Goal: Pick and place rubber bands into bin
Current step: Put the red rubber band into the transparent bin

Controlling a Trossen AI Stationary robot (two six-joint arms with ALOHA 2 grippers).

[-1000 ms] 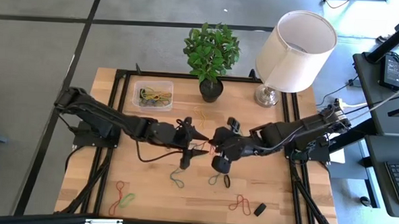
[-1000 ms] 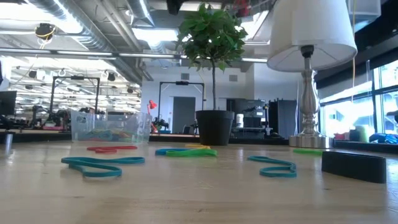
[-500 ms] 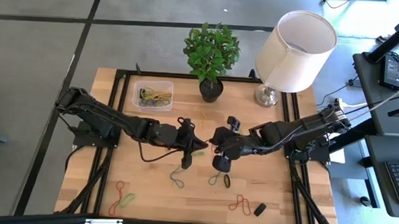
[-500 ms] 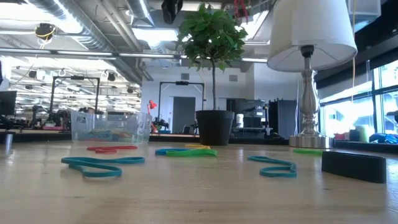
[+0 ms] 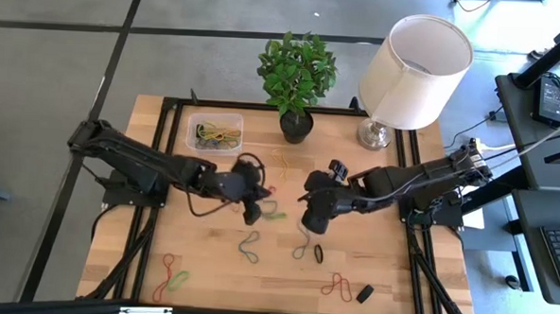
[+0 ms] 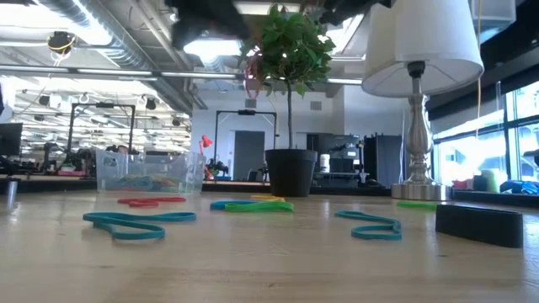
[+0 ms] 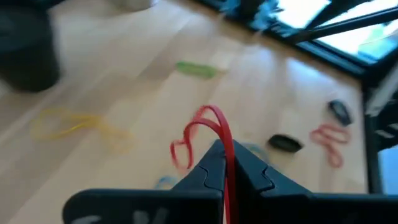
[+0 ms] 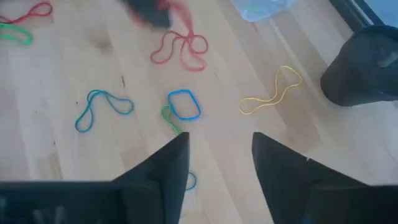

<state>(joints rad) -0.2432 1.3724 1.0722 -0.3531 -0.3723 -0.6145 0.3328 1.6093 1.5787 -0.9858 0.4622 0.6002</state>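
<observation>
My left claw (image 7: pixel 222 163) pinches a red rubber band (image 7: pixel 202 134); such a thin grip may slip before the bin (image 5: pixel 214 132), while my right claw (image 8: pixel 219 163) gapes wide

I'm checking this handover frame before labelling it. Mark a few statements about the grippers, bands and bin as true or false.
1. The left gripper is shut on a red rubber band. True.
2. The right gripper is shut on a yellow band. False: it is open and empty; the yellow rubber band lies on the table.
3. The bin already holds bands. True.
4. The bin stands right of the lamp. False: it stands left of the plant pot.
</observation>
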